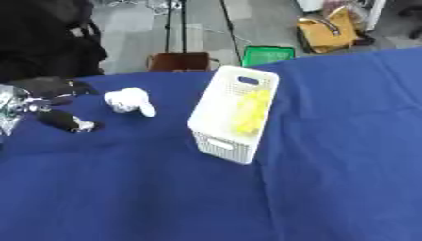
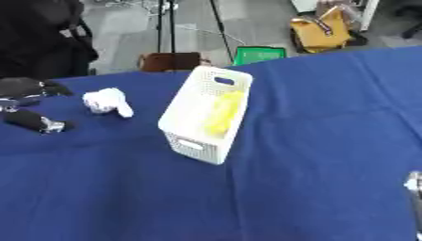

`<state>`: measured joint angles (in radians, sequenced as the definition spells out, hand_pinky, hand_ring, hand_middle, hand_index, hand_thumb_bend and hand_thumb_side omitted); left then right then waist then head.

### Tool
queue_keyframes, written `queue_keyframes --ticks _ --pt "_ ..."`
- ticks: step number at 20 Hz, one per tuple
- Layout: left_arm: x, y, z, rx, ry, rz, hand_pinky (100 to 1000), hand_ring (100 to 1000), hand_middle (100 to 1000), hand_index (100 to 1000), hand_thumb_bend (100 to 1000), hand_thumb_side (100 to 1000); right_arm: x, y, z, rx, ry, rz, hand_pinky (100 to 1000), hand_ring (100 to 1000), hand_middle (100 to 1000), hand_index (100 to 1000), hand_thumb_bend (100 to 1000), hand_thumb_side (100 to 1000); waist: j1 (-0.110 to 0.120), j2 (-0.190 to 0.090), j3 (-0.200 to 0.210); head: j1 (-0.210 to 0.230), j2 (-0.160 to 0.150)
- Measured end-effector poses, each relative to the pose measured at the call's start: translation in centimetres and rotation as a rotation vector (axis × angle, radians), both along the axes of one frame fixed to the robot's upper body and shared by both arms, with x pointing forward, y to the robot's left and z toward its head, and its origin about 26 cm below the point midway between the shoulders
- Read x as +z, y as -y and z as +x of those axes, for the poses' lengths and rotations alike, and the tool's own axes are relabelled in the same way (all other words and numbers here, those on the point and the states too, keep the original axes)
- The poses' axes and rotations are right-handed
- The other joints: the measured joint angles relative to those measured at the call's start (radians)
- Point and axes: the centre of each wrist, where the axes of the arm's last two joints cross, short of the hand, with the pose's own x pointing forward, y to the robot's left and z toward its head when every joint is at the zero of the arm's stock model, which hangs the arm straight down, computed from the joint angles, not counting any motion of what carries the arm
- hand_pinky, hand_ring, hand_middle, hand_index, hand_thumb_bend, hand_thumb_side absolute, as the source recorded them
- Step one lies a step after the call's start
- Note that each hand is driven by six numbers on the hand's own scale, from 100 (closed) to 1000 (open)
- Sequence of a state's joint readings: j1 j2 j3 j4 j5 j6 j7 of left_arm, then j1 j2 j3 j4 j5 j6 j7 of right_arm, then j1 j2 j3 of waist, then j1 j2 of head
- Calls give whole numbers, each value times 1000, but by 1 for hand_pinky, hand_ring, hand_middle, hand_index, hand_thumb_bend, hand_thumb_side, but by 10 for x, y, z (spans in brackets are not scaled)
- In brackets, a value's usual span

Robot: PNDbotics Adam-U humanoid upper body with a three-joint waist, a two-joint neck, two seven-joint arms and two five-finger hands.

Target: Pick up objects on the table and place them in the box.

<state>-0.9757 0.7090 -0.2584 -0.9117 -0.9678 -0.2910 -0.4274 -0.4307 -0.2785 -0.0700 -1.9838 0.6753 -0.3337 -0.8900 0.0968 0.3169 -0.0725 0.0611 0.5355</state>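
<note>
The left hand (image 1: pixel 51 101) comes in from the left edge, black with silver joints, its fingers spread apart over the blue cloth (image 1: pixel 124 188) and curled round nothing. One dark finger lies low on the cloth, another reaches toward a white lump (image 1: pixel 129 100) just beside it; they do not touch. Well to the right of the lump stands the white box (image 1: pixel 216 141), a perforated basket with a handle slot at its far end, set askew on the cloth. A yellow thing (image 1: pixel 251 113) lies inside it against the right wall.

The cloth covers the whole table, creased in places. Beyond its far edge is grey floor with a tripod's (image 1: pixel 183 23) black legs, a brown item (image 1: pixel 178 61), a green crate (image 1: pixel 267 55) and a yellow bag (image 1: pixel 328 32).

The right eye view alone shows a bit of the right hand (image 2: pixel 414 188), grey at the right edge; its fingers cannot be made out. The left eye view shows more of the left hand's silver parts.
</note>
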Motion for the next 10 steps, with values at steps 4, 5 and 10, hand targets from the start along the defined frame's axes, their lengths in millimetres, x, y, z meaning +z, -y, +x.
queue_keyframes --ticks 4,5,10 --pt "4 6 4 13 22 -13 902 940 945 1000 424 858 0 -1 0 3 -1 -1 772 752 641 745 100 827 0 0 -3 6 0" --pt "4 7 4 18 26 -14 902 940 945 1000 424 858 0 -1 0 3 -1 -1 772 752 641 745 100 827 0 0 -4 8 0" --pt "4 11 8 48 45 -3 895 937 943 1000 402 852 0 -1 0 3 -1 -1 772 752 641 745 100 826 0 0 -13 15 0"
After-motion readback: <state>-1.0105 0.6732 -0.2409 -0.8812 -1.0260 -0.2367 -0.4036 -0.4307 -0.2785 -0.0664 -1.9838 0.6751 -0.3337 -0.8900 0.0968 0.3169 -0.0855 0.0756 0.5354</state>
